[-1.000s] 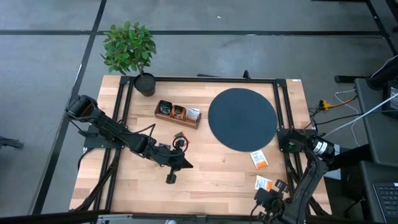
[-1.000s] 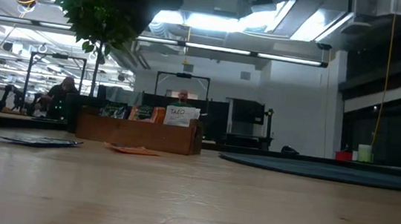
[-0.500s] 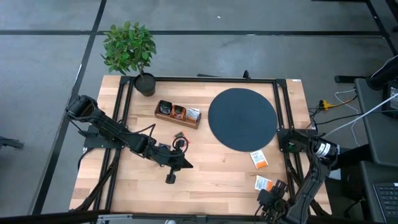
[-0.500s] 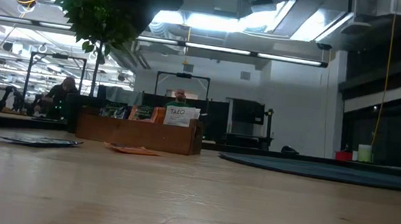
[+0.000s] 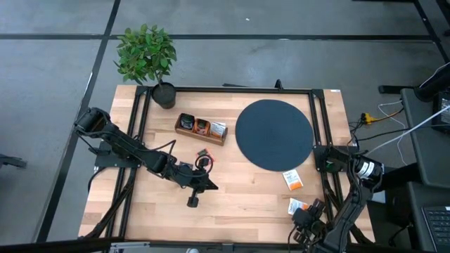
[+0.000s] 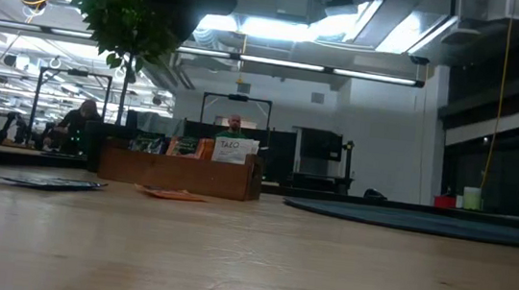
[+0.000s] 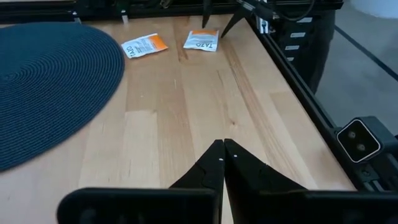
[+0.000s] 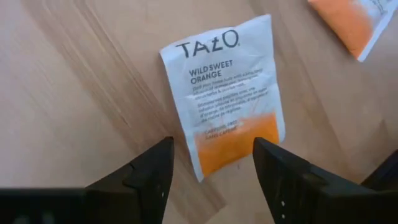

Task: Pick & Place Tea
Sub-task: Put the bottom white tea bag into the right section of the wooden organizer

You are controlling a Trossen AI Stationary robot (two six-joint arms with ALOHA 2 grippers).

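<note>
Right gripper [image 5: 306, 215] shifts up-table slightly toward the Tazo Wild Sweet Orange sachet [image 8: 225, 93] at the table's near right edge; fingers [image 8: 144, 175] spread wide, straddling it, not gripping. Second orange sachet [image 5: 292, 180] lies just beside the black round mat [image 5: 273, 133]. Left gripper [image 7: 222, 149] pinched shut, empty, mid-table.

Premises: open-plan robotics lab or industrial workspace. Evidence: exposed ceiling ducting [image 6: 350, 19] and strip lights, further black-framed rigs [image 6: 236, 114], seated person [image 6: 79, 118] at 12 o'clock, concrete floor [image 5: 232, 63].
</note>
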